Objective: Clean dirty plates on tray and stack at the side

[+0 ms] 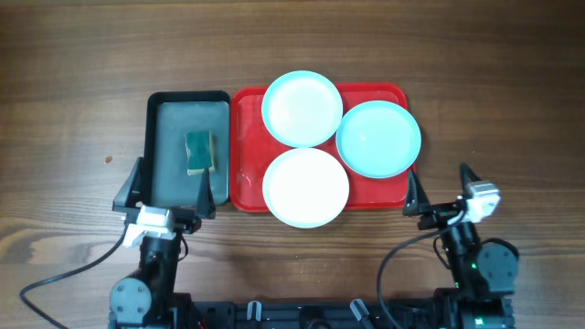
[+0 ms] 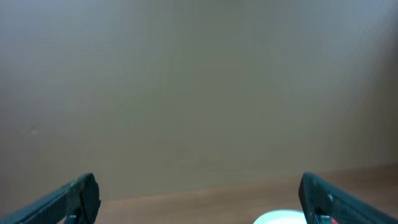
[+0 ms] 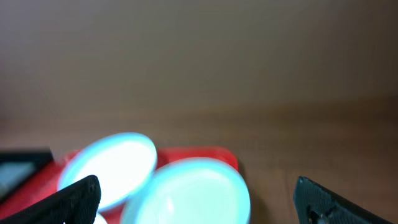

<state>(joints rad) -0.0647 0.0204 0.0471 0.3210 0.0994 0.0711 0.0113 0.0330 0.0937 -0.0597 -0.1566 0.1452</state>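
Plates (image 1: 306, 186) — all three — sit on the red tray (image 1: 247, 137); left tool (image 1: 170, 178) and right tool (image 1: 438, 175) hang wide open, empty. Best, likely: left fetches the sponge (image 1: 200, 152) first — right steadies a rim.

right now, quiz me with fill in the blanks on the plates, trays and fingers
1. The red tray carries ___ plates.
2. The black tray with the sponge sits on the red tray's ___ side.
3. The plate nearest the arms is coloured ___.
4. The left fingers and right fingers are ___ and hold nothing.

Missing words: three; left; white; open
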